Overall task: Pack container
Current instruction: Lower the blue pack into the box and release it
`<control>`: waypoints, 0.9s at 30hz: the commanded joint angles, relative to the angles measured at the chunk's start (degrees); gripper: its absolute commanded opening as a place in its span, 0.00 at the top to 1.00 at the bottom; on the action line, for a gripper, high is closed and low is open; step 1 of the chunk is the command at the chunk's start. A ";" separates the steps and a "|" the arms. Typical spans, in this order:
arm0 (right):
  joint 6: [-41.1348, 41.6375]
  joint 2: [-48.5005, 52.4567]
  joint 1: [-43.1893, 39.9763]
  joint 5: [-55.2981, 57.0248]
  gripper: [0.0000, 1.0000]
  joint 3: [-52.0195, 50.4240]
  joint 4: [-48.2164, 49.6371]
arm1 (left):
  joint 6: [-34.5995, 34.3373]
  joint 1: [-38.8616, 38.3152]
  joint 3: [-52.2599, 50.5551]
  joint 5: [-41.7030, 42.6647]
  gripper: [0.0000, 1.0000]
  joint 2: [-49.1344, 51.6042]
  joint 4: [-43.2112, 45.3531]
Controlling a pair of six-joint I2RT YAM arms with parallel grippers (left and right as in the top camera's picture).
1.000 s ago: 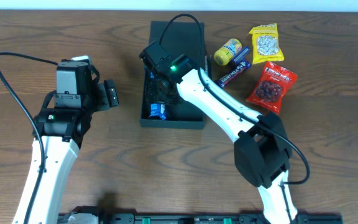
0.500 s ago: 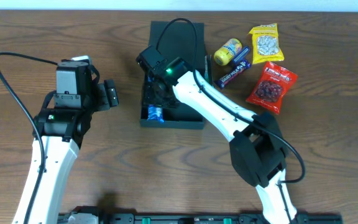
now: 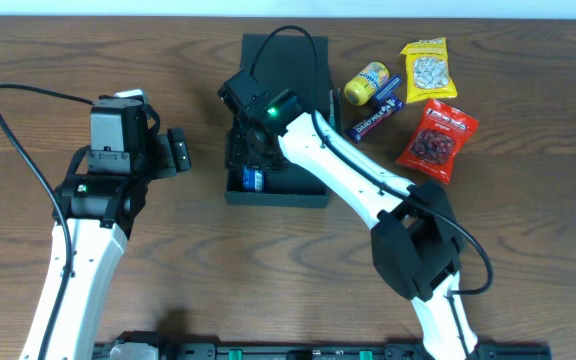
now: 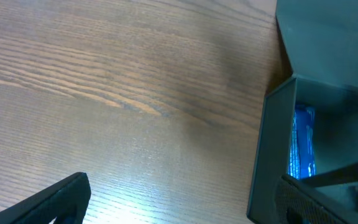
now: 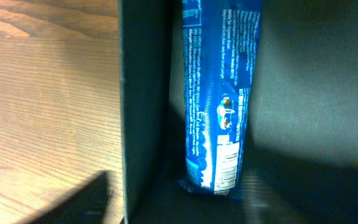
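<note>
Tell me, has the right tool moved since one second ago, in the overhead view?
Yes. The right tool shifted a little to the left, nearer the left wall of the container, which stayed put.

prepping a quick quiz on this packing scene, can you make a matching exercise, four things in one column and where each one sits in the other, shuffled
Things
1. blue packet
2. red packet
3. yellow packet
4. left end effector

Places
a. over bare table, left of the container
b. lying inside the container, along one wall
c. on the table, uppermost snack in the overhead view
d. on the table, lowest loose snack in the overhead view

Pairs: 1-b, 2-d, 3-c, 4-a
</note>
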 commanded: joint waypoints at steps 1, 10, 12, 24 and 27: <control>-1.92 0.35 -0.87 0.57 0.93 1.25 -1.05 | 0.55 0.22 1.86 0.22 0.05 -0.66 0.20; -5.79 1.42 -0.98 9.70 0.99 -0.63 -3.61 | 0.55 0.22 1.86 1.88 0.05 -0.66 0.24; -5.79 2.64 -1.01 9.64 0.99 -0.63 -3.56 | 0.55 0.22 1.86 2.75 0.04 -0.66 0.24; -5.79 8.76 -0.98 7.19 0.99 -0.63 -2.91 | 0.55 0.22 1.86 2.78 0.05 -0.66 0.22; -5.81 9.46 -0.98 4.68 0.99 -0.63 -2.32 | 0.55 0.22 1.86 2.78 0.05 -0.66 0.20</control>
